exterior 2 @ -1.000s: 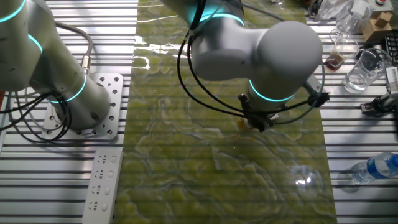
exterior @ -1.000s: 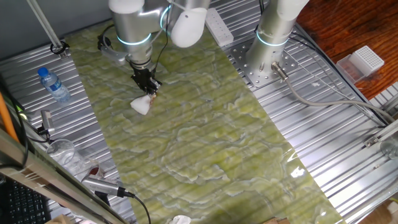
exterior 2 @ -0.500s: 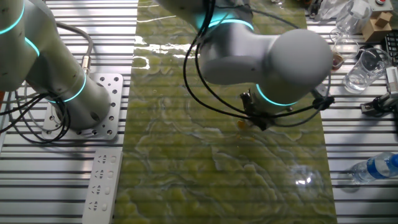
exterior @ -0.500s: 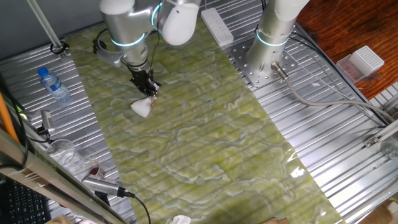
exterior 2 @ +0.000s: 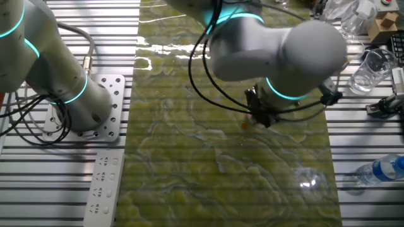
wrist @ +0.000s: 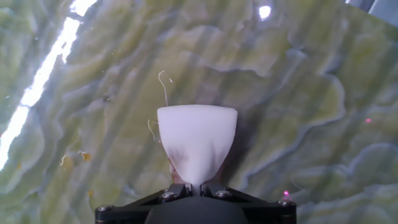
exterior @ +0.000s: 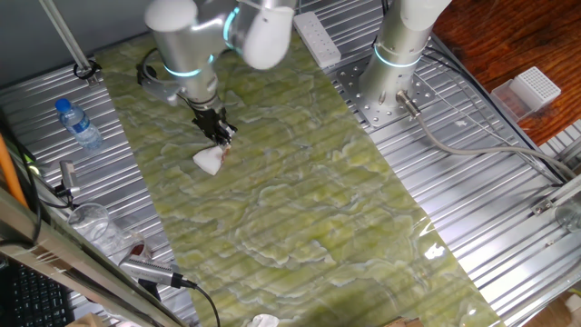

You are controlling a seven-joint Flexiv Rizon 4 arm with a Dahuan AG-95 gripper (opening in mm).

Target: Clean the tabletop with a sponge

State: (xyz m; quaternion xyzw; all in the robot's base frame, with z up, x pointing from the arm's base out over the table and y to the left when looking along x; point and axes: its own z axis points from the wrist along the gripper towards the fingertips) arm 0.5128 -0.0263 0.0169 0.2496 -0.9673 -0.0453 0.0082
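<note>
The sponge (wrist: 196, 142) is a white soft block, pinched narrow between my jaws and flaring out ahead of them. My gripper (wrist: 196, 186) is shut on it and presses it onto the green-yellow marbled tabletop (wrist: 298, 106). In one fixed view the sponge (exterior: 208, 161) lies on the far left part of the tabletop (exterior: 300, 200) under my gripper (exterior: 219, 138). In the other fixed view my gripper (exterior 2: 262, 120) is low over the tabletop (exterior 2: 208, 170) and the arm hides the sponge. Small yellowish specks and a thin curled thread lie on the sheet near the sponge.
A water bottle (exterior: 78, 123) stands on the ribbed metal left of the sheet. My arm's base (exterior: 392, 73) and a power strip (exterior: 320, 40) sit at the far side. Glasses (exterior 2: 369, 66) and clutter line one edge. A small white scrap (exterior: 263, 321) lies at the near edge.
My gripper and the sponge have shifted slightly across the tabletop, a little toward the near side in the one fixed view. The grip is unchanged.
</note>
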